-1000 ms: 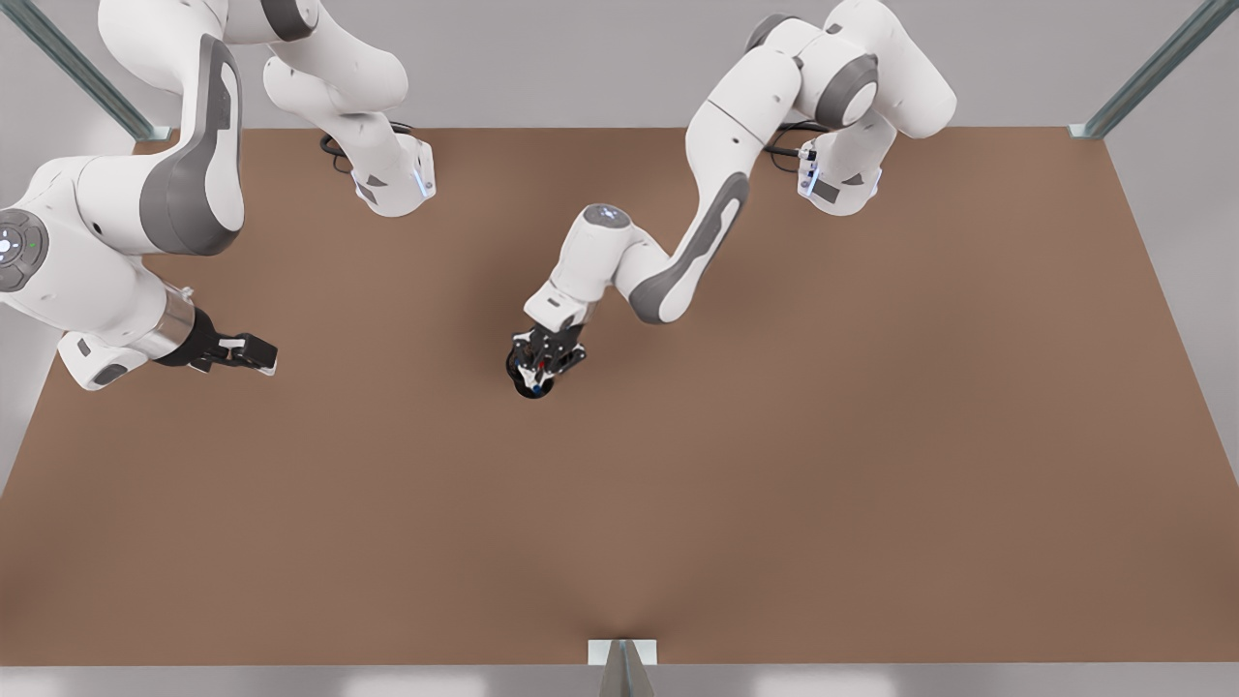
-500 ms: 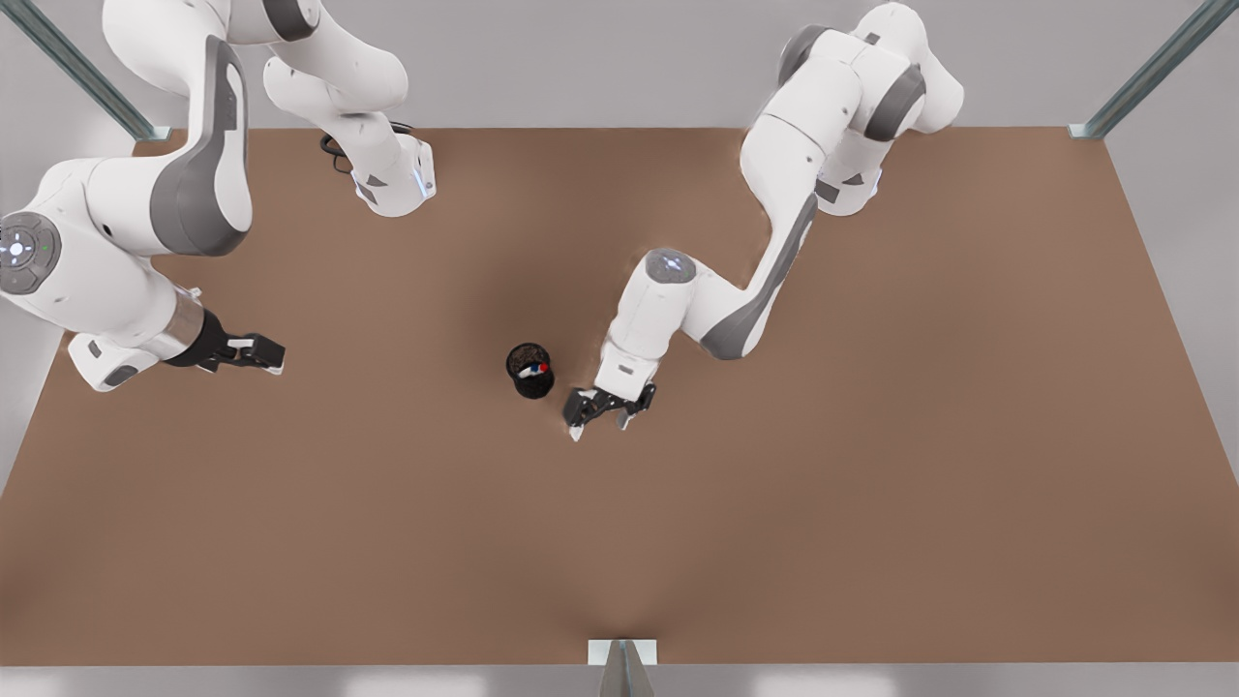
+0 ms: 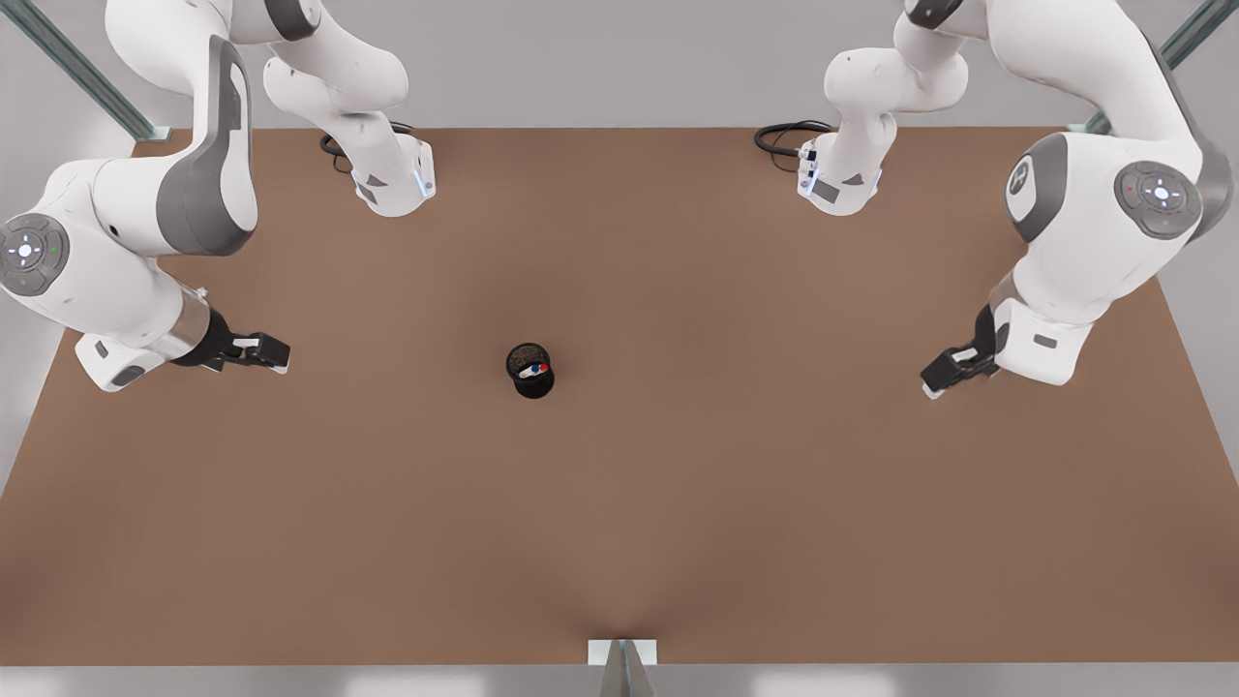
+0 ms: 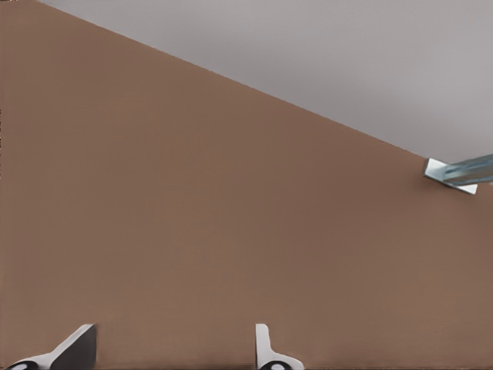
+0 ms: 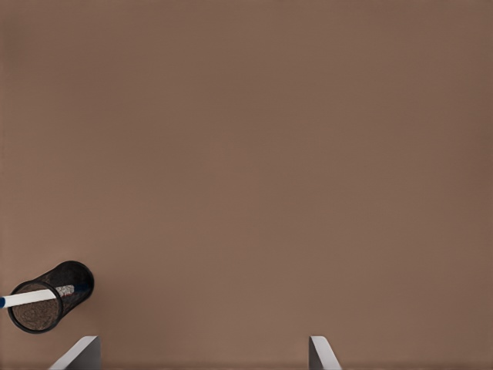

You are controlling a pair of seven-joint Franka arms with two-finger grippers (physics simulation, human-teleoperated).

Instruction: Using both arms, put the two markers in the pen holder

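The black mesh pen holder [image 3: 533, 386] stands near the middle of the brown table. Both markers stand inside it, the blue cap [image 3: 535, 369] and the red cap [image 3: 544, 367] showing at its mouth. In the right wrist view the pen holder [image 5: 75, 279] has a white marker [image 5: 31, 297] poking past its rim. My left gripper [image 3: 276, 354] hangs open on the front view's left, well away from the holder. My right gripper [image 3: 929, 388] hangs open far out on the front view's right. Both pairs of fingertips, left [image 4: 171, 341] and right [image 5: 202, 347], hold nothing.
Both arm bases [image 3: 392, 184] [image 3: 837, 184] stand at the table's far edge with black cables beside them. Metal posts rise at the far corners and at the middle of the near edge [image 3: 621, 658]. A post bracket [image 4: 451, 171] marks the table edge near my left gripper.
My right gripper was over the pen holder with the red marker, let it go into the holder, then swung far out to the front view's right. The left arm barely shifted.
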